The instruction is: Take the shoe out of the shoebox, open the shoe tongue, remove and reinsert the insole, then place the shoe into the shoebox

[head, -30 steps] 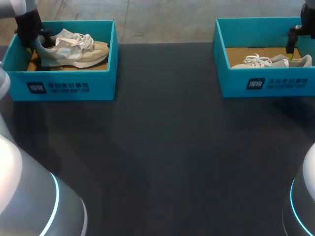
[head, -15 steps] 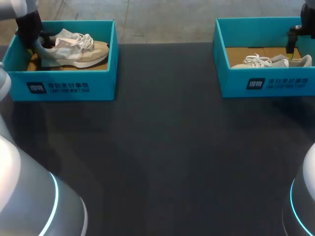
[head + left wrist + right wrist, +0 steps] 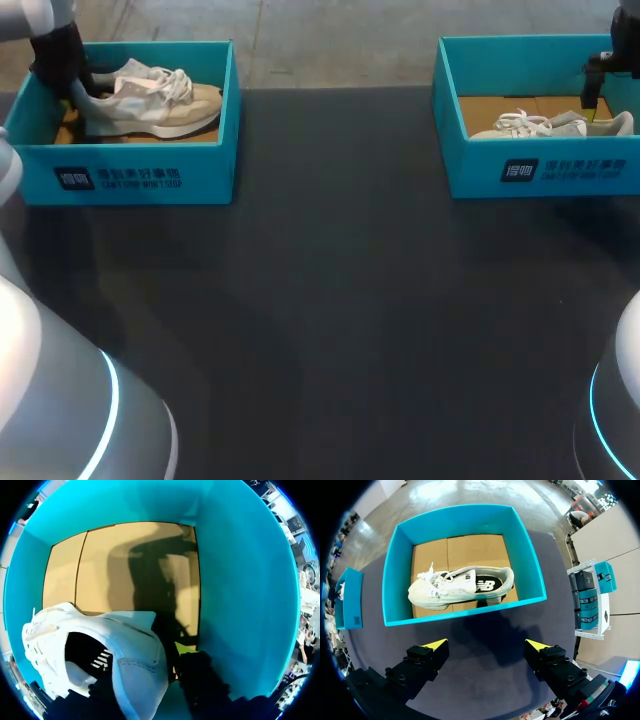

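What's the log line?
left gripper: at heel of white-beige sneaker in left teal cardboard shoebox | right gripper: open above right teal shoebox, white sneaker inside

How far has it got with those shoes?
Only the very start. Nothing looks done yet: the left sneaker lies in the left shoebox and the right sneaker in the right shoebox. In hand: the left claw is at the left sneaker's heel; the right claw hangs open, holding nothing. Left: lifting out, tongue, insole, putting back.
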`<state>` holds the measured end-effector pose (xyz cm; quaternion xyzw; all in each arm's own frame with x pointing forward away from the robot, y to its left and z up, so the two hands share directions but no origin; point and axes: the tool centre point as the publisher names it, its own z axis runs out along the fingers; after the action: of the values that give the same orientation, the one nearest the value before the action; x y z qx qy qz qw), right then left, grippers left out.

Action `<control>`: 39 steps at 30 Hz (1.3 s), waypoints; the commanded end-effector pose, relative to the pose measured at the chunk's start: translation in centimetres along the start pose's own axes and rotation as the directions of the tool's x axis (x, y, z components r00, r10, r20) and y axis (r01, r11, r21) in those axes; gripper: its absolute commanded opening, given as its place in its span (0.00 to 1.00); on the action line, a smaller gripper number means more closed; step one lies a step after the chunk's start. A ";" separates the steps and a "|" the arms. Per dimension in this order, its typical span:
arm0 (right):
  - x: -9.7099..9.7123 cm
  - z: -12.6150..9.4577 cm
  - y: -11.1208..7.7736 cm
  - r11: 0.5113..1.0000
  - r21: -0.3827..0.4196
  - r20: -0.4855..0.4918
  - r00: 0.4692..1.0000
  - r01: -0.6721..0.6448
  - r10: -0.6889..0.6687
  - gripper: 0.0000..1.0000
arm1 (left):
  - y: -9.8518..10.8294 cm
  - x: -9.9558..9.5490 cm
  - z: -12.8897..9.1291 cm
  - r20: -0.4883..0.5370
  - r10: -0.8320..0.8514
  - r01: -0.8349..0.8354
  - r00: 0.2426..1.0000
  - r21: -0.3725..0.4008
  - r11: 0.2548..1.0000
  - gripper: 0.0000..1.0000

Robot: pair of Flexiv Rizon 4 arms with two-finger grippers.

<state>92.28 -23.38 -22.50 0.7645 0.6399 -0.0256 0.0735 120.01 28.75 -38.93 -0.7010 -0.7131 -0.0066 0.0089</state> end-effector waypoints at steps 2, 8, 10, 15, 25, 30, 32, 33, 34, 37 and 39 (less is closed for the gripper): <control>0.0 0.0 -0.1 1.000 -0.001 0.000 1.000 -0.001 0.001 1.00 | 0.9 0.0 0.3 -0.001 0.005 -0.005 1.000 0.084 0.996 0.15; 0.0 0.0 -0.1 1.000 -0.001 0.000 1.000 -0.001 0.001 1.00 | 0.8 0.0 0.3 -0.004 0.011 -0.011 1.000 0.084 0.996 0.00; 0.0 0.0 -0.1 1.000 -0.001 0.000 1.000 -0.001 0.001 1.00 | 0.8 0.0 0.3 -0.004 0.012 -0.012 1.000 0.084 0.996 0.00; 0.0 0.0 -0.1 1.000 -0.001 0.000 1.000 -0.001 0.001 1.00 | 0.7 0.2 0.4 -0.006 0.014 -0.013 1.000 0.083 0.996 0.00; 0.0 0.0 -0.1 1.000 -0.001 0.000 1.000 -0.001 0.001 1.00 | 0.5 0.7 -0.4 0.003 0.041 -0.041 0.999 0.046 0.998 0.00; 0.0 0.0 -0.1 1.000 -0.001 0.000 1.000 -0.001 0.001 1.00 | 0.5 0.8 -1.0 0.009 0.050 -0.051 0.999 0.029 0.998 0.00; 0.0 0.0 -0.1 1.000 -0.001 0.000 1.000 -0.001 0.001 1.00 | 0.5 0.8 -1.3 0.011 0.054 -0.055 0.998 0.023 0.998 0.00; 0.0 0.0 -0.1 1.000 -0.001 0.000 1.000 -0.001 0.001 1.00 | 0.5 0.8 -1.5 0.012 0.057 -0.057 0.998 0.018 0.998 0.00; 0.0 0.0 -0.1 1.000 -0.001 0.000 1.000 -0.001 0.001 1.00 | 0.5 0.7 -1.7 0.011 0.060 -0.060 0.998 0.013 0.998 0.00; 0.0 0.0 -0.1 1.000 -0.001 0.000 1.000 -0.001 0.001 1.00 | 0.3 0.5 -2.5 0.013 0.071 -0.071 0.997 -0.005 0.997 0.00; 0.0 0.0 -0.1 1.000 -0.001 0.000 1.000 -0.001 0.001 1.00 | 0.2 0.4 -3.0 0.014 0.077 -0.077 0.997 -0.017 0.997 0.00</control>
<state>92.28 -23.38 -22.50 0.7645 0.6399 -0.0256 0.0735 120.49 29.02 -37.03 -0.7268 -0.6868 -0.0086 -0.0026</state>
